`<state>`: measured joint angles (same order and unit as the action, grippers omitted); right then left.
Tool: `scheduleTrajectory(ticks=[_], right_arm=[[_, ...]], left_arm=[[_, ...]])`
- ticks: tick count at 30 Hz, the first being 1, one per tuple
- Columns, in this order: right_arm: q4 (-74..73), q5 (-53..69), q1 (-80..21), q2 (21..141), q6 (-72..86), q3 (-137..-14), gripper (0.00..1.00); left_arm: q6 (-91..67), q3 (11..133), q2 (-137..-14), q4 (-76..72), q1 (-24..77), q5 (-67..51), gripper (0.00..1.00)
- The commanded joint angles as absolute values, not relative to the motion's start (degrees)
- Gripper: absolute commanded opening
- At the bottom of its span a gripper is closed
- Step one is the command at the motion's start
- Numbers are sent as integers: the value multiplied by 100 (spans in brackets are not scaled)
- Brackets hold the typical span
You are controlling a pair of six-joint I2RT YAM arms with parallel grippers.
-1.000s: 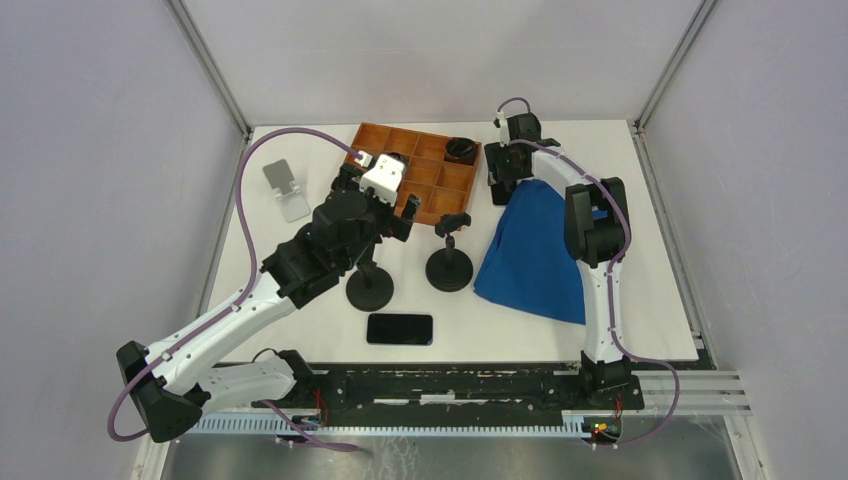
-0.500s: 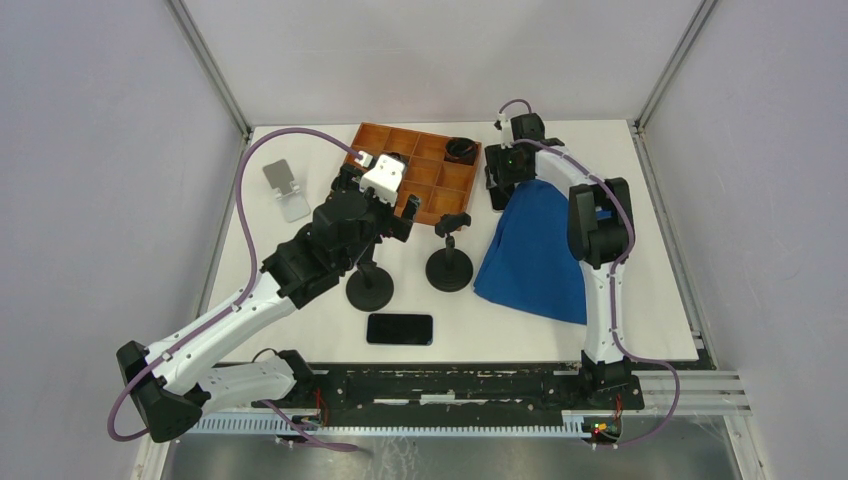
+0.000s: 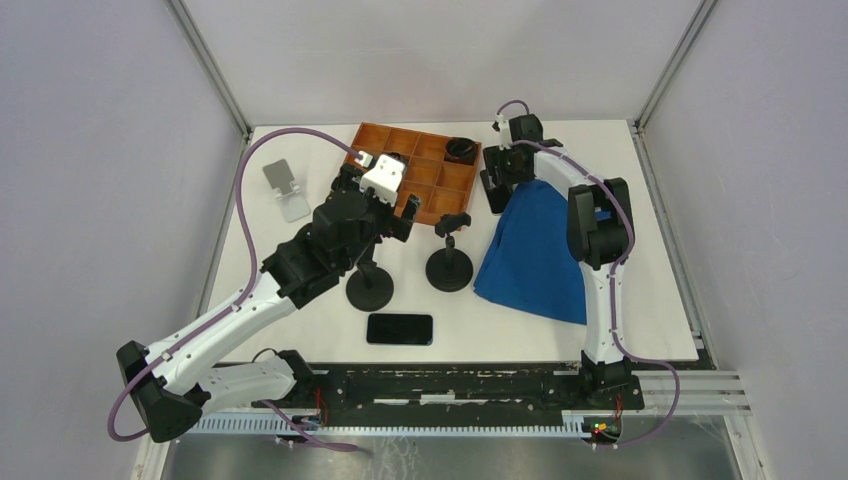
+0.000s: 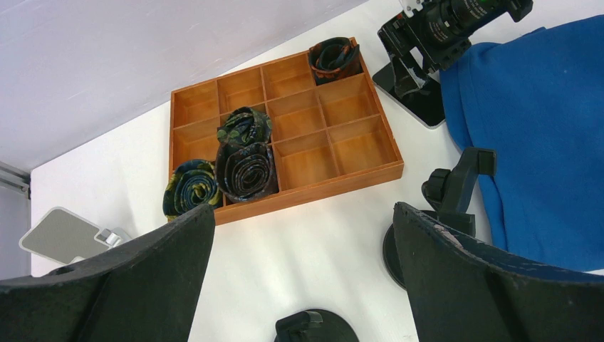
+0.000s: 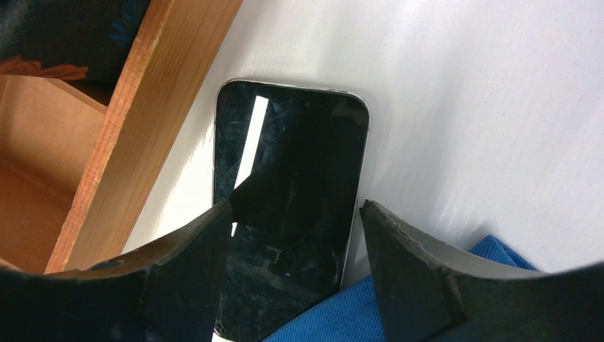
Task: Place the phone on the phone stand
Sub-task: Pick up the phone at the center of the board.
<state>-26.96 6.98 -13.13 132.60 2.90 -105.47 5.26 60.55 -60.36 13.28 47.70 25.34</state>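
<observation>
A black phone point(image 5: 292, 185) lies flat at the back of the table beside the wooden tray, its near end under the blue cloth; it also shows in the top view point(image 3: 496, 190). My right gripper point(image 5: 295, 242) is open, its jaws standing either side of this phone, low over it; in the top view it is at the back point(image 3: 497, 176). A second black phone point(image 3: 399, 328) lies near the front edge. The silver phone stand point(image 3: 284, 188) stands at the back left and shows in the left wrist view point(image 4: 68, 235). My left gripper point(image 4: 303, 271) is open and empty above the table.
A wooden compartment tray point(image 3: 432, 186) holds rolled ties point(image 4: 246, 167). Two black round-based stands point(image 3: 370, 288) point(image 3: 449, 268) stand mid-table under and beside my left arm. A blue cloth point(image 3: 540, 250) covers the right side.
My right gripper has shifted slightly toward the front and settled over the back phone. The left arm has not moved.
</observation>
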Motion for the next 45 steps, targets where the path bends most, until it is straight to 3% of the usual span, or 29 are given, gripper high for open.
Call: scheduleTrajectory(ticks=[1, 15, 18, 34, 37, 42, 45], right_arm=[[-2919, 466, -1482, 13277, 138, -10417, 76], [-2905, 1054, -1603, 13271, 133, -10507, 83], [-2927, 846, -1619, 13280, 46, -10470, 89], [-3410, 35, -1753, 13556, -575, -10130, 89], [-3491, 35, -1747, 13614, -589, -10143, 85], [-3497, 105, -1740, 13567, -598, -10157, 62], [-3484, 166, -1729, 13472, -599, -10190, 56]], left_arm=[[736, 6064, -5956, 1112, 4755, 2521, 100], [744, 6064, -5928, 1108, 4755, 2522, 100], [745, 6064, -5924, 1107, 4755, 2514, 100], [746, 6072, -5897, 1113, 4755, 2505, 100], [738, 6065, -5889, 1114, 4755, 2505, 100], [746, 6064, -5889, 1110, 4755, 2506, 100], [747, 6064, -5889, 1107, 4755, 2497, 100]])
